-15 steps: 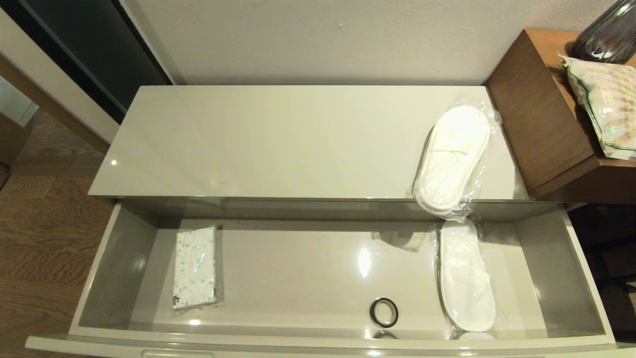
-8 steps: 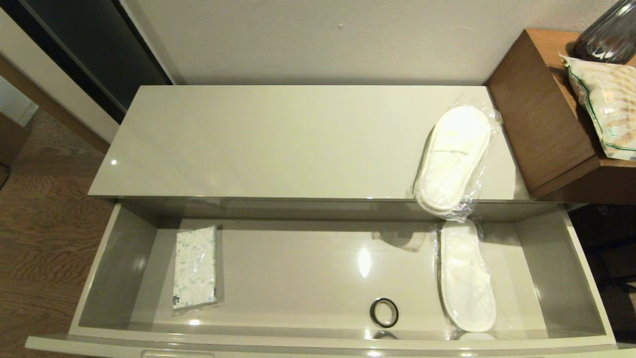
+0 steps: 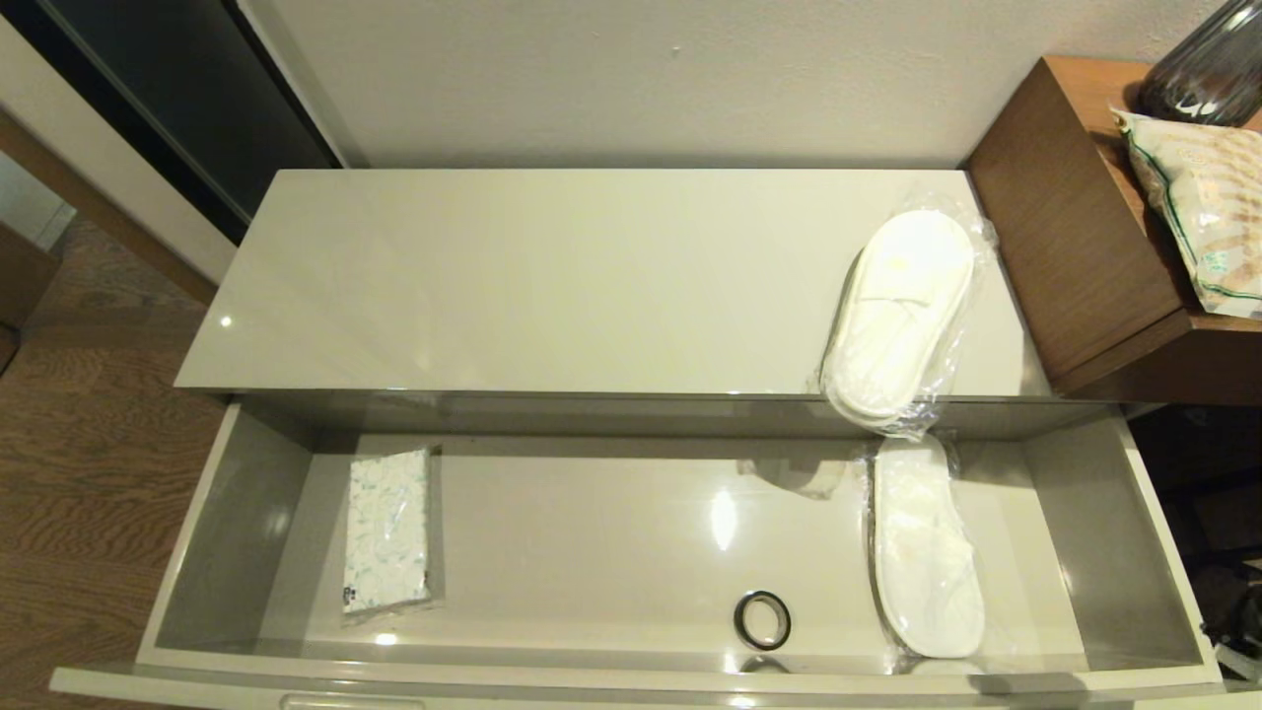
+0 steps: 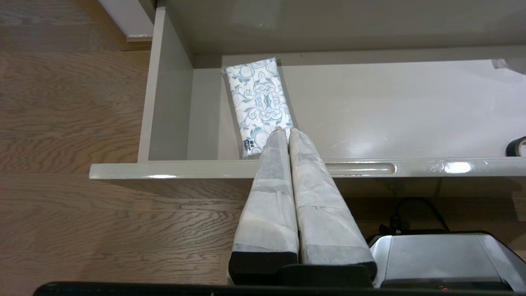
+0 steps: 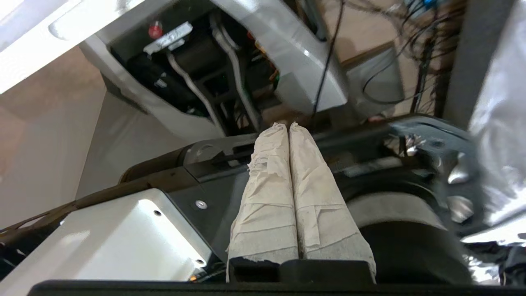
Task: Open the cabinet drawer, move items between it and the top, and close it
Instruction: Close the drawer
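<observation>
The cabinet drawer (image 3: 237, 513) stands pulled fully out. Inside it lie a tissue pack (image 3: 387, 531) at the left, a black tape roll (image 3: 761, 619) near the front and a bagged white slipper (image 3: 925, 547) at the right. A second bagged slipper pair (image 3: 895, 314) rests on the top (image 3: 552, 276), its end overhanging the front edge. My left gripper (image 4: 286, 130) is shut and empty, held in front of the drawer's front edge (image 4: 172, 168), pointing at the tissue pack (image 4: 258, 102). My right gripper (image 5: 287, 124) is shut and empty, low beside the robot's base; a dark part shows at the head view's lower right corner.
A brown wooden side unit (image 3: 1075, 227) stands right of the cabinet, carrying a beige green-edged bag (image 3: 1198, 207) and a dark glass vase (image 3: 1203, 69). Wood floor (image 3: 79, 473) lies to the left. An oblong notch (image 4: 361, 168) is in the drawer front.
A dark part of the right arm has come into the head view's lower right corner. The drawer and the items have not moved.
</observation>
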Controlling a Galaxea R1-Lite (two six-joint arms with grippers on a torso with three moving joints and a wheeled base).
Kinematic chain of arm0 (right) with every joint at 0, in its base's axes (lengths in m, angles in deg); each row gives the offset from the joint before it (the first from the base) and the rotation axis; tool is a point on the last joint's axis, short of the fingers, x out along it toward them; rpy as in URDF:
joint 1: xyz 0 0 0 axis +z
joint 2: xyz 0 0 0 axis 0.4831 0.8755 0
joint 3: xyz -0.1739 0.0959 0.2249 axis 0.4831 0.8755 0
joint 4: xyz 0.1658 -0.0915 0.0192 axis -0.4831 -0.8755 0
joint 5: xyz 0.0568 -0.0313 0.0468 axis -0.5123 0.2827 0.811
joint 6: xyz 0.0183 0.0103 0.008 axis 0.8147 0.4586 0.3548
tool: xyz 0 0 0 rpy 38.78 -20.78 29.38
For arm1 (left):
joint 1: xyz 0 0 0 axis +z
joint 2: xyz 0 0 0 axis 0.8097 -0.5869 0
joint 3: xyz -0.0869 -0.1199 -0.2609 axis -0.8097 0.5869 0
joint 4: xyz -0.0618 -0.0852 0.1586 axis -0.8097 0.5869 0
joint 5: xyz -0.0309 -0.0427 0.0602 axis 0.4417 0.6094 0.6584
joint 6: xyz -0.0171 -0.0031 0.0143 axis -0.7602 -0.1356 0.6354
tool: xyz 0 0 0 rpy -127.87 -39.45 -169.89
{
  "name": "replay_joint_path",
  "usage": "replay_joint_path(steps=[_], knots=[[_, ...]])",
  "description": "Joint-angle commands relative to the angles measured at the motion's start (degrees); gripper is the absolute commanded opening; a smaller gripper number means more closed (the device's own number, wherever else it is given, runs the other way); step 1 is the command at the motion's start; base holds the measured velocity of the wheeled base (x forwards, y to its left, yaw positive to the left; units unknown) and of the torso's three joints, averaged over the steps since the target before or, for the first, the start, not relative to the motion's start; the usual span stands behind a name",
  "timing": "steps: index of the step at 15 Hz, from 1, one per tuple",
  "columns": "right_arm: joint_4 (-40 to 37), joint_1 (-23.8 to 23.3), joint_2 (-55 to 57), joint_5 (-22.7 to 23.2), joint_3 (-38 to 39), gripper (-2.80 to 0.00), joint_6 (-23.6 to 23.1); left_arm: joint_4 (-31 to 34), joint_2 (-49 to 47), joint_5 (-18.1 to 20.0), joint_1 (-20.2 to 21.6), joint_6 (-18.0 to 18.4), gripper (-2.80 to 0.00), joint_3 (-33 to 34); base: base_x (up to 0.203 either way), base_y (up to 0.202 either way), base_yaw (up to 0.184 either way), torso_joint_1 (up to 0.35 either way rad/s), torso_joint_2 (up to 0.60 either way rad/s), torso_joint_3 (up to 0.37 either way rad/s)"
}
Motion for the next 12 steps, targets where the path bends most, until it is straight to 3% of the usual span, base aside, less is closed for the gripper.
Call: replay_joint_path(steps=[1,3,7,9,12], knots=[[1.03,6.48,3.55,0.12,1.65,-2.80,4.40,0.00,-0.07,0.02,-0.04,0.00,-2.80,0.00,0.000,0.000,0.000,0.000,0.00,0.000],[1.31,13.37,3.25,0.19,1.85,-2.80,10.66,0.00,-0.07,0.02,-0.03,0.00,-2.80,0.06,0.000,0.000,0.000,0.000,0.00,0.000],[6.93,31.87,8.32,0.06,3.32,-2.80,27.29,0.00,-0.07,0.02,-0.04,0.00,-2.80,0.01,0.000,0.000,0.000,0.000,0.00,0.000],[14.35,34.93,15.60,-1.77,4.54,-2.80,31.79,0.00,-0.07,0.02,-0.04,0.00,-2.80,0.00,0.000,0.000,0.000,0.000,0.00,0.000],[23.94,36.08,18.14,-4.46,4.45,-2.80,33.88,0.00,-0.07,0.02,-0.04,0.02,-2.80,0.08,0.000,0.000,0.000,0.000,0.00,0.000]])
